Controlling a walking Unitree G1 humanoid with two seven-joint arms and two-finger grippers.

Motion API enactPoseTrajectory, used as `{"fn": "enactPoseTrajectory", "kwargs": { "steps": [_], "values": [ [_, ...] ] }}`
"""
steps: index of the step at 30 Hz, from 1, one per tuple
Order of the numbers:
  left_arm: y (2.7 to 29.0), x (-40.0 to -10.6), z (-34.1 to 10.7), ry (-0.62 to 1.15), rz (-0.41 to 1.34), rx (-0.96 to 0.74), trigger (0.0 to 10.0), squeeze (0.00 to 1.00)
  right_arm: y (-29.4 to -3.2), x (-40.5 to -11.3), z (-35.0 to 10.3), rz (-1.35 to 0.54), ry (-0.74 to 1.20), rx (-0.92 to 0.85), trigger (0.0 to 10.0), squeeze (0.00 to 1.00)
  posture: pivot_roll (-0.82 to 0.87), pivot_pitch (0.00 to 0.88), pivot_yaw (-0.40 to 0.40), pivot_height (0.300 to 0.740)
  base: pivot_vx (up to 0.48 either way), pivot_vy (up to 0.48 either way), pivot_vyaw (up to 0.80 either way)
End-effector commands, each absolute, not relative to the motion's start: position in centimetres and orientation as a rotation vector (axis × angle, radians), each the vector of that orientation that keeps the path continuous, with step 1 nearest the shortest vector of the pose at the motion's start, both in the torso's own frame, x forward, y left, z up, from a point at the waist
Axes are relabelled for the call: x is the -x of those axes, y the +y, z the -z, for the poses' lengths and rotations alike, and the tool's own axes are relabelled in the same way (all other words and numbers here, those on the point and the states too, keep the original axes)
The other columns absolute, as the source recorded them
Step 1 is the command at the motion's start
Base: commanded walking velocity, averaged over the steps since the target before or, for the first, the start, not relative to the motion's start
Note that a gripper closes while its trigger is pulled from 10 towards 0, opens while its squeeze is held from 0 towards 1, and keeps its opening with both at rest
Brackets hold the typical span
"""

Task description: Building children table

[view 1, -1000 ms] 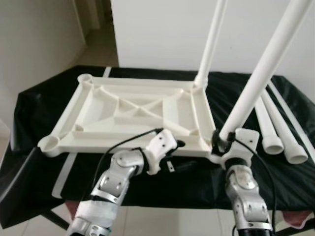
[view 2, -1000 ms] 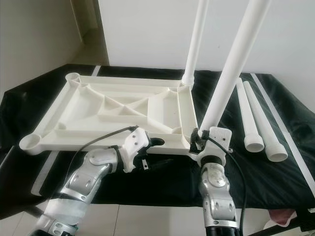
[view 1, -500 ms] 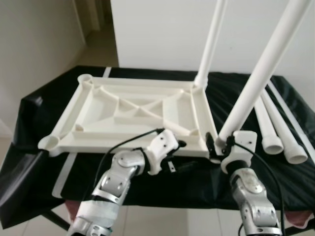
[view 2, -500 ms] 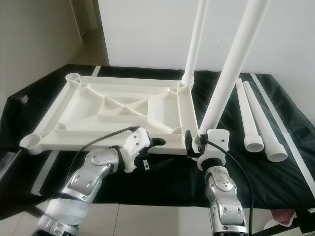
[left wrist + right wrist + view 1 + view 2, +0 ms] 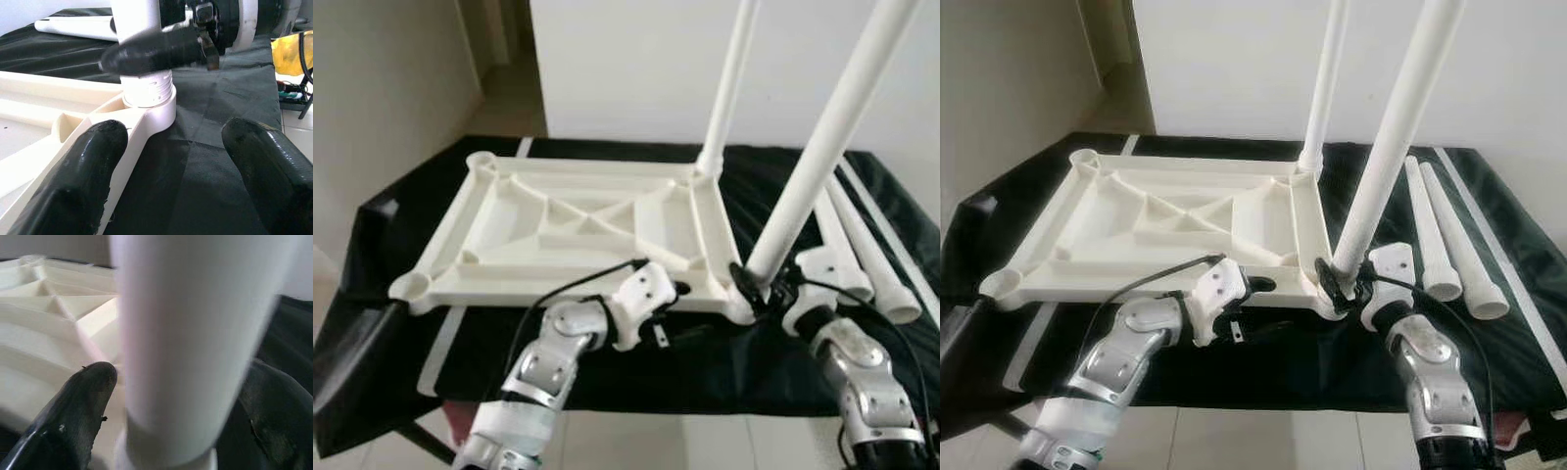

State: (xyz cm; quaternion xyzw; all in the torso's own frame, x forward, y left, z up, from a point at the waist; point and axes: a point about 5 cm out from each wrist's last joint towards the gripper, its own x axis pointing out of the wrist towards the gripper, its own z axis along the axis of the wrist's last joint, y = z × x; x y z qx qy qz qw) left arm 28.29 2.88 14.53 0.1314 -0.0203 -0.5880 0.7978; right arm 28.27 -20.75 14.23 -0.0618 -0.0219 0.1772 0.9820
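The white plastic tabletop [image 5: 578, 230] lies upside down on a table covered with a black cloth [image 5: 705, 362]. The right tool [image 5: 1344, 279] is open around the lower end of a white leg [image 5: 813, 166], just above the corner socket [image 5: 149, 105] nearest to it; in the right wrist view one black finger [image 5: 73, 416] sits on each side of the tube, standing clear of it. The leg stands in that socket and leans away from the tool, up and to the robot's right.

The left tool [image 5: 677, 290] rests at the near edge of the tabletop, just beside the same corner, with its fingers [image 5: 83, 181] apart and nothing between them; one finger lies against the tabletop's rim, the other over the cloth.

A second leg [image 5: 1324, 88] stands upright in the far corner socket beyond the right tool. Two loose legs [image 5: 1449, 245] lie side by side on the cloth to the right of the right tool, near it but not touching.
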Motion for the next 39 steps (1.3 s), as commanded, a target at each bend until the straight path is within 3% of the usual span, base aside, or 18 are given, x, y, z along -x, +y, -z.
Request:
{"fn": "enactPoseTrajectory", "kwargs": {
  "steps": [1, 13, 14, 16, 17, 18, 31, 32, 39],
  "values": [
    [2.9, -28.8, -14.5, -0.065, 1.147, -0.299, 10.0, 0.0, -20.9, -28.4, -14.1, -0.389, -0.039, 0.136, 10.0, 0.0, -0.04, 0.0, 0.012, 0.74, 0.0, 0.0, 0.0],
    [2.8, -28.7, -14.4, -0.064, 1.169, -0.308, 10.0, 0.0, -21.0, -29.9, -13.7, -0.514, -0.014, 0.206, 10.0, 0.0, -0.03, 0.0, 0.006, 0.74, 0.0, 0.0, 0.0],
    [2.9, -28.7, -14.6, -0.065, 1.164, -0.306, 10.0, 0.0, -21.1, -30.2, -13.5, -0.527, -0.003, 0.227, 7.8, 0.0, -0.02, 0.0, -0.006, 0.74, 0.0, 0.0, 0.0],
    [2.9, -28.7, -14.6, -0.067, 1.163, -0.302, 10.0, 0.0, -21.2, -30.4, -13.4, -0.532, 0.001, 0.235, 7.8, 0.0, -0.02, 0.0, -0.006, 0.74, 0.0, 0.0, 0.0],
    [3.0, -28.7, -14.6, -0.067, 1.161, -0.302, 10.0, 0.0, -21.3, -30.4, -13.3, -0.534, 0.002, 0.236, 2.9, 0.0, -0.01, 0.0, -0.01, 0.74, 0.0, 0.0, 0.0],
    [3.0, -28.6, -14.6, -0.067, 1.16, -0.302, 10.0, 0.0, -21.3, -30.5, -13.3, -0.538, 0.002, 0.234, 0.0, 0.0, -0.01, 0.0, -0.012, 0.74, 0.0, 0.0, 0.0],
    [2.9, -28.3, -14.4, -0.067, 1.163, -0.289, 10.0, 0.0, -21.1, -30.1, -12.3, -0.542, 0.017, 0.187, 0.1, 0.0, 0.0, 0.0, -0.033, 0.74, 0.0, 0.0, 0.0],
    [3.1, -28.3, -14.6, -0.071, 1.161, -0.27, 10.0, 0.0, -20.6, -29.8, -11.9, -0.463, 0.002, 0.131, 10.0, 0.0, 0.0, 0.0, -0.04, 0.74, 0.0, 0.0, 0.0],
    [3.4, -28.5, -15.0, -0.075, 1.15, -0.237, 10.0, 0.0, -19.3, -29.0, -11.7, -0.307, -0.025, 0.06, 10.0, 0.0, -0.01, 0.0, -0.035, 0.74, 0.0, 0.0, 0.0]
  ]
}}
